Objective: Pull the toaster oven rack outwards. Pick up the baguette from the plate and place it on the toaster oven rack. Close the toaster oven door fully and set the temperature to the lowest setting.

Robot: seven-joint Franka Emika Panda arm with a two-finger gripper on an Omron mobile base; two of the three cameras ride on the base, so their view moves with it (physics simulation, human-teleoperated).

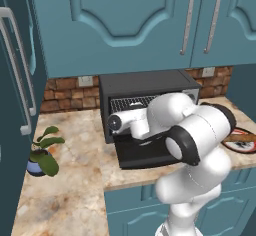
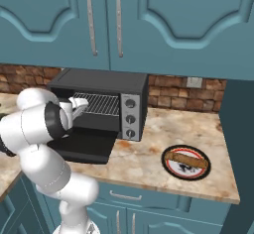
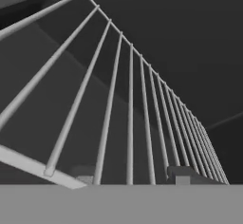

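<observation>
**Spotter:** Where's your hand right now?

**Me:** I've got the gripper (image 3: 133,178) up at the mouth of the toaster oven (image 2: 99,106). In the hand view the toaster oven rack (image 3: 128,118) fans out right above the fingertips (image 3: 182,175), its thin silver bars running away from me into the dark cavity, with the front crossbar cutting across the lower left. One tip sits low on the left under the bars, the other low on the right, so the tips stand apart with several bars between them. Whether they actually touch the rack, I can't tell.

**Spotter:** And the door?

**Me:** The toaster oven door (image 2: 82,146) is dropped fully open, lying flat out over the counter (image 2: 149,163) in front of the oven. My arm reaches over it toward the opening. From the left base view the arm's white links cover part of the door and the lower part of the cavity; I see the rack (image 1: 131,101) just above the wrist.

**Spotter:** Bread?

**Me:** The baguette (image 2: 187,160) lies across the plate (image 2: 170,170), on the counter to the right of the oven and well apart from the hand. The left base view catches the plate's edge (image 1: 235,146) behind my elbow.

**Spotter:** Controls?

**Me:** Three knobs (image 2: 130,119) stacked on the silver strip at the oven's right side. I can't read their settings. A small potted plant (image 1: 42,152) sits far left on the counter.
</observation>
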